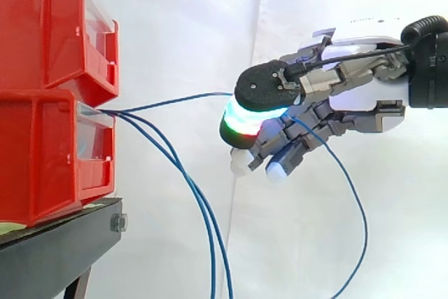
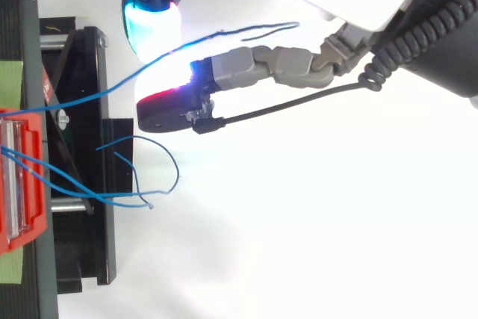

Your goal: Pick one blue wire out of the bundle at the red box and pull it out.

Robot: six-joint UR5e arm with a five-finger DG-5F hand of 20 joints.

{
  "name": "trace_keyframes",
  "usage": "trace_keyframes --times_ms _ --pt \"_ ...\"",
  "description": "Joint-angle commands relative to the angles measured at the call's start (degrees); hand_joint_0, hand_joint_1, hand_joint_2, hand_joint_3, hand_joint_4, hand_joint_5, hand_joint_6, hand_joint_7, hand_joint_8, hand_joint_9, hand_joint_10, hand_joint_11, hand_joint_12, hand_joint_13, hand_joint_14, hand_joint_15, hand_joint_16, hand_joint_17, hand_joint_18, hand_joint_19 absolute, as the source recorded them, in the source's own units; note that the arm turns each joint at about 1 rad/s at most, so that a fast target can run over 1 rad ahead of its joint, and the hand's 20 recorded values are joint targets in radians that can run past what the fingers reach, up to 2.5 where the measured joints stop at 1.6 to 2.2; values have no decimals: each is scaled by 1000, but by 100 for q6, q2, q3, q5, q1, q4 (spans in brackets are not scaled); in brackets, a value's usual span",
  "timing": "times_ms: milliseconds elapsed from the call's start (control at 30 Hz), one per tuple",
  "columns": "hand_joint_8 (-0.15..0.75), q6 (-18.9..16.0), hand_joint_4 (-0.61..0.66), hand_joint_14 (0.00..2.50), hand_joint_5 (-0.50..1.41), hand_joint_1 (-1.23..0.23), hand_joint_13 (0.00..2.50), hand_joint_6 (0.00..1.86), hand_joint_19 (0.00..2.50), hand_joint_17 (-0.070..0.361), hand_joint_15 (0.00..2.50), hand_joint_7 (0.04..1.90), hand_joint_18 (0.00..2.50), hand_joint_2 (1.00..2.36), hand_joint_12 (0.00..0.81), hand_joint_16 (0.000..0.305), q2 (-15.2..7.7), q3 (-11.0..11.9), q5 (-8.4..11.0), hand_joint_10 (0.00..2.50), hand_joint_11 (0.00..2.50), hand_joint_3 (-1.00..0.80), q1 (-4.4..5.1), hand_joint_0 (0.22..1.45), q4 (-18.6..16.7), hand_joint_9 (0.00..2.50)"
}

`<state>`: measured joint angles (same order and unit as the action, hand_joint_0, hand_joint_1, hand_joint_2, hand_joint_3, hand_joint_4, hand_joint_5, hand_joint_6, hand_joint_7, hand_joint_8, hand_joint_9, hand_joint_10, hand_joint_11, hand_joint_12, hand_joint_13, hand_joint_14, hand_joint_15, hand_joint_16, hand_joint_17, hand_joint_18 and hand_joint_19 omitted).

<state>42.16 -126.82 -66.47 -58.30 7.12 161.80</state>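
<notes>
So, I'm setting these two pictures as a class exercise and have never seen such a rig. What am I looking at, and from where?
This is a robot arm ending in a hand with glowing fingertip pads. One picture is taken from the side, level with the work; the other looks down from above. On the left, two stacked red bins sit on a black stand before a white curtain. Several blue wires come out of the lower one. The hand pinches one blue wire between its pads, and it runs nearly level from bin to hand. The other wires hang loose.
</notes>
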Motion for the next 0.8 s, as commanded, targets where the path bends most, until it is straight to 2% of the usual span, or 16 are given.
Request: trace_keyframes --times_ms 0,200,333,367,467,533,567,767 --pt "352 -33 283 11 -152 -848 578 759 476 134 292 1148 654 1004 462 60 -1 3 30 18 586 -453 0 644 1 798" --pt "352 -288 285 11 -152 -841 579 762 482 134 293 1167 654 1006 463 60 -1 3 47 16 584 -426 9 636 36 802" --pt "353 -824 283 11 -153 -832 580 763 481 135 296 1178 657 1007 466 60 -1 -6 30 16 593 -420 44 634 221 805" --pt "355 -1087 285 11 -153 -830 580 764 481 135 300 1176 657 1005 465 60 -1 -6 30 16 590 -420 62 634 318 804" --pt "356 -1421 288 11 -153 -829 581 765 482 135 295 1174 656 1007 466 60 -1 3 21 18 582 -416 79 632 449 805" --pt "356 -1492 287 11 -153 -828 581 766 482 135 297 1169 655 1006 466 60 -1 3 21 16 589 -415 88 632 476 804" --pt "357 -1694 286 11 -153 -826 582 766 482 135 300 1174 654 1007 466 60 -1 3 21 18 589 -415 88 629 537 804" --pt "359 -2072 284 11 -154 -822 578 768 482 135 302 1174 652 1007 467 60 -1 3 21 18 586 -413 106 628 634 806"
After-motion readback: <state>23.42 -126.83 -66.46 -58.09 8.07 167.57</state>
